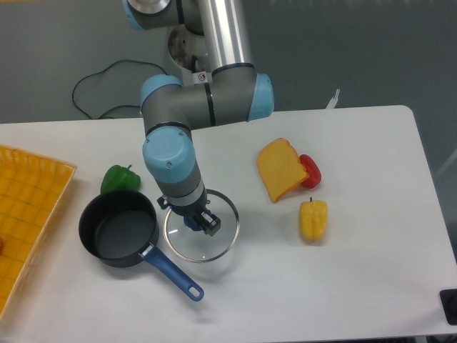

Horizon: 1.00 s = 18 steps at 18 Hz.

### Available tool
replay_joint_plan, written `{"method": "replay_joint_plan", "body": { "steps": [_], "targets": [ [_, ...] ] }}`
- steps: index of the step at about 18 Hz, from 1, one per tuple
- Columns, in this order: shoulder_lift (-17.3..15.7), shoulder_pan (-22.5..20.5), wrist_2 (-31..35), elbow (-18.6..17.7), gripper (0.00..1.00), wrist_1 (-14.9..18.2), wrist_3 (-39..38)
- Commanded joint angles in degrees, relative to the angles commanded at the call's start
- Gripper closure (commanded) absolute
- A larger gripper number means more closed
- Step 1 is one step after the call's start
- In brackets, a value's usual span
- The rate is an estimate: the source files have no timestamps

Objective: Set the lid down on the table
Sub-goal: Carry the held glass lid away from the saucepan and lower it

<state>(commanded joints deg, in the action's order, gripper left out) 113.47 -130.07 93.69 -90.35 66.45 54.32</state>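
Note:
The round clear glass lid [214, 246] with its thin metal rim is beneath my gripper, seen against the white table [357, 286], right of the dark saucepan [118, 229] with the blue handle. My gripper [198, 223] points down over the lid's centre, and its fingers stand around the small dark knob, which they mostly hide. Whether the lid rests flat on the table or hangs above it cannot be told. The saucepan is uncovered and empty.
A green pepper [119, 179] lies behind the saucepan. A yellow gridded tray [28, 214] sits at the left edge. An orange bread-like slice [280, 169], a red piece [310, 170] and a yellow pepper [313, 220] lie to the right. A black cable [93, 89] runs at the back.

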Motion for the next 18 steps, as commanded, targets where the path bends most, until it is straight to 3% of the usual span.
{"method": "replay_joint_plan", "body": {
  "steps": [8, 12, 18],
  "targets": [
    [2.9, -1.8, 0.1, -0.3, 0.41, -0.2, 4.0],
    [5.1, -2.6, 0.3, -0.2, 0.41, -1.8, 4.1],
    [5.3, -3.4, 0.1, -0.3, 0.41, -2.0, 5.7]
  ]
}}
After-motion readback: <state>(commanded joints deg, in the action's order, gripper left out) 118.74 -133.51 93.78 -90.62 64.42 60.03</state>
